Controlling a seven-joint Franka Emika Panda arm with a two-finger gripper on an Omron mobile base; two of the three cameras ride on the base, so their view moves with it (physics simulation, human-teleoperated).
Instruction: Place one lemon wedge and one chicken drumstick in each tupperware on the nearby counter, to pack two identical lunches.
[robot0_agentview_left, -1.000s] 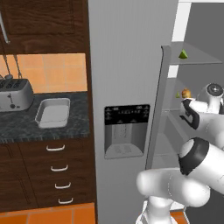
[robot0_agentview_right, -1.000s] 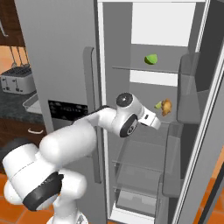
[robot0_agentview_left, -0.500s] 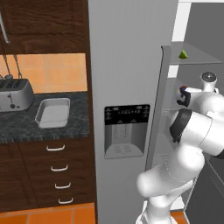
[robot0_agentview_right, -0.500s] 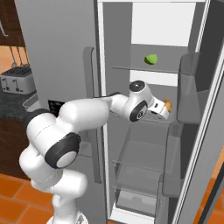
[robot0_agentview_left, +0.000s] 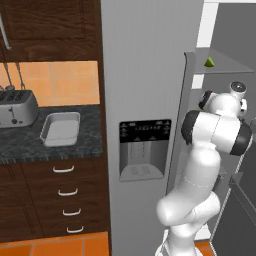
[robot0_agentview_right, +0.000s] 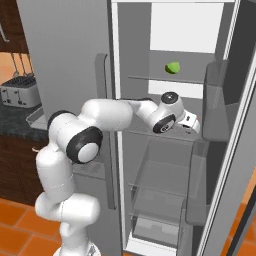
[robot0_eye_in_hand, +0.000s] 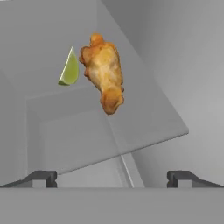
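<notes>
Inside the open grey refrigerator, an orange-brown chicken drumstick lies on a glass shelf, ahead of the wide-open, empty gripper. Its long axis apparently runs along the approach, yellow-green lemon wedge just beside.

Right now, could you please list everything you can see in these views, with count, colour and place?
lemon wedges: two, yellow-green, one on an upper fridge shelf, one on the shelf below, just beside the drumstick in the hand view.
chicken drumstick: one, orange-brown, on the same shelf, ahead of the gripper.
tupperware: one, light grey, on the counter right of the toaster.
counter: one, black speckled, left of the fridge.
toaster: one, steel, at the counter's left.
drawers: dark wood, silver handles, under the counter.
fridge: one, grey, door open.
gripper: one, dark-tipped, open, reaching into the fridge, holding nothing.
</notes>
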